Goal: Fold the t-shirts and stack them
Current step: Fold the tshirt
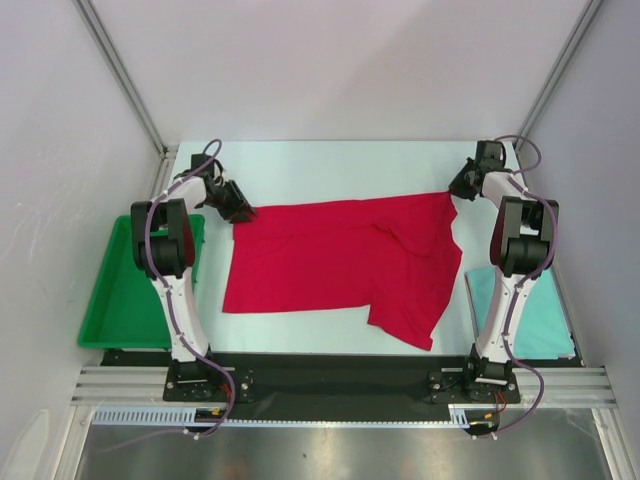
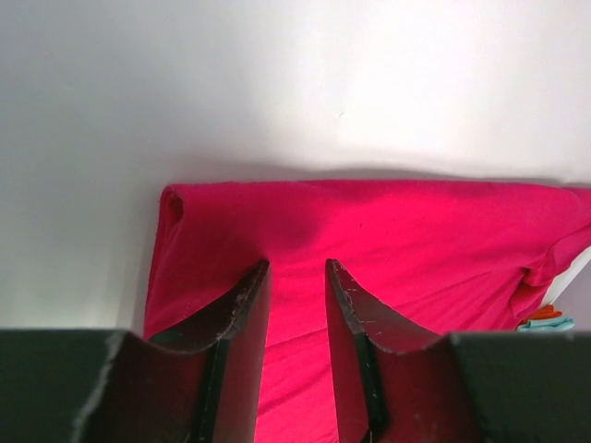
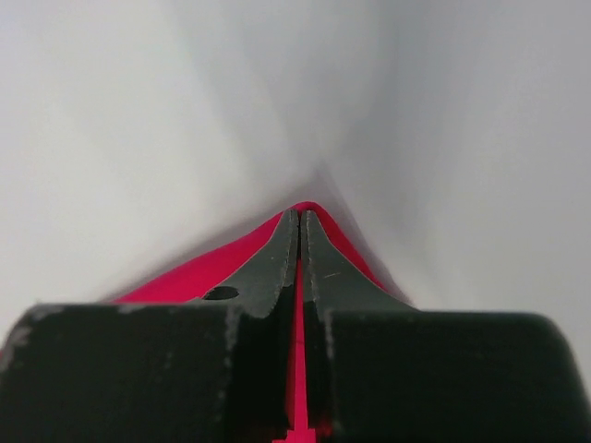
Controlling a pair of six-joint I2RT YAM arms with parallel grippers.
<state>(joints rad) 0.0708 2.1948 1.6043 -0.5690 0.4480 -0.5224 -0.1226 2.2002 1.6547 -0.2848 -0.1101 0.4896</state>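
The bright red t-shirt (image 1: 340,260) lies spread across the white table, its lower right part folded into an uneven flap. My left gripper (image 1: 240,212) is at the shirt's far left corner. In the left wrist view its fingers (image 2: 297,266) stand apart over the flat red cloth (image 2: 416,240), open with nothing pinched. My right gripper (image 1: 455,192) is at the far right corner. In the right wrist view it (image 3: 300,214) is shut on a thin edge of the red cloth (image 3: 203,272). A pale teal folded t-shirt (image 1: 540,320) lies at the right, partly behind the right arm.
A green plastic tray (image 1: 120,300) stands on the table's left part, beside the left arm. White walls with metal corner posts enclose the table on three sides. The arm bases sit on a black rail at the near edge.
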